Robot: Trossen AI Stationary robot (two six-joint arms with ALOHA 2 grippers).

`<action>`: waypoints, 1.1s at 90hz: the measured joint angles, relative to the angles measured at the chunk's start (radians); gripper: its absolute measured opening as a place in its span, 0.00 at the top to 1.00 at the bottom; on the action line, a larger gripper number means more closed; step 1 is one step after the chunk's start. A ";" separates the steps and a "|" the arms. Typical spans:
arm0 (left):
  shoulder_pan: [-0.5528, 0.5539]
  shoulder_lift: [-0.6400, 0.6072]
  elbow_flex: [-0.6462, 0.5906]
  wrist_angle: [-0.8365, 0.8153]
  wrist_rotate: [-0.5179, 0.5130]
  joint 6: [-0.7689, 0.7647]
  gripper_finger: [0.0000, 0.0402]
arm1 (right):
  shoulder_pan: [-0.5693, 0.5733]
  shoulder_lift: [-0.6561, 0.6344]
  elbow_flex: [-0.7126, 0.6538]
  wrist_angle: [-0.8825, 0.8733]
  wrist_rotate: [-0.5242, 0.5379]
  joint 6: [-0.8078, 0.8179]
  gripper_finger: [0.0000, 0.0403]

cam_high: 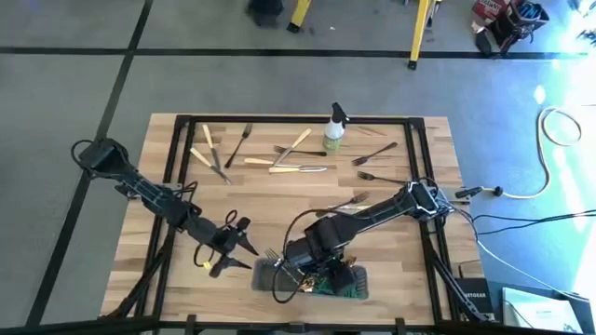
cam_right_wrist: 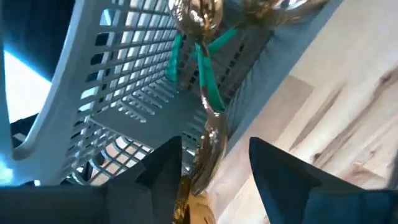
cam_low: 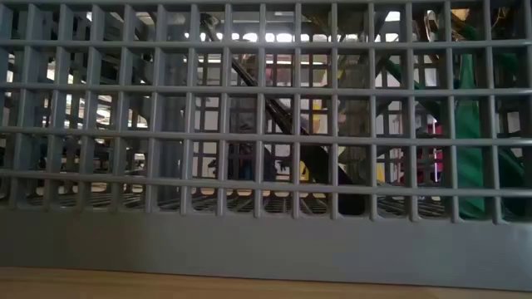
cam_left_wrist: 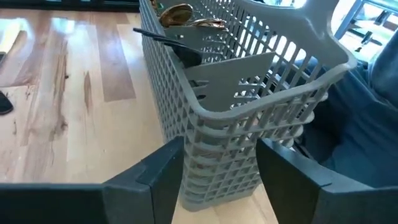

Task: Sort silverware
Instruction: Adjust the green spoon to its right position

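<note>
At the table's six o'clock edge, right gripper (cam_right_wrist: 208,168) is open over a gold spoon (cam_right_wrist: 208,146) in the caddy (cam_high: 270,277). Left gripper (cam_left_wrist: 217,168) gapes around its corner. Risk: spoon snags the mesh. Loose silverware (cam_high: 298,168) lies at twelve.

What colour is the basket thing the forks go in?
Grey. The caddy shows best in the left wrist view.

Grey floor (cam_high: 84,93) with dark lines, yellow legs (cam_high: 419,33), white cable (cam_high: 549,130)
</note>
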State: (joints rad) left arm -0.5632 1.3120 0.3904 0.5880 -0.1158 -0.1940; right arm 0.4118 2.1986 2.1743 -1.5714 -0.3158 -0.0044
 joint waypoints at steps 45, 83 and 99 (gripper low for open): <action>0.000 0.000 0.000 -0.001 0.000 0.000 0.54 | -0.002 0.000 -0.011 -0.002 0.019 0.002 0.98; 0.000 0.000 0.000 0.000 0.000 -0.003 0.54 | 0.000 0.000 -0.011 0.000 0.023 0.002 1.00; 0.000 0.000 0.000 0.000 0.000 -0.004 0.54 | 0.000 -0.001 -0.011 0.000 0.033 0.019 1.00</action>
State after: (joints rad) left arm -0.5632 1.3121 0.3904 0.5880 -0.1162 -0.1982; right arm 0.4122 2.1979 2.1635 -1.5719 -0.2825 0.0142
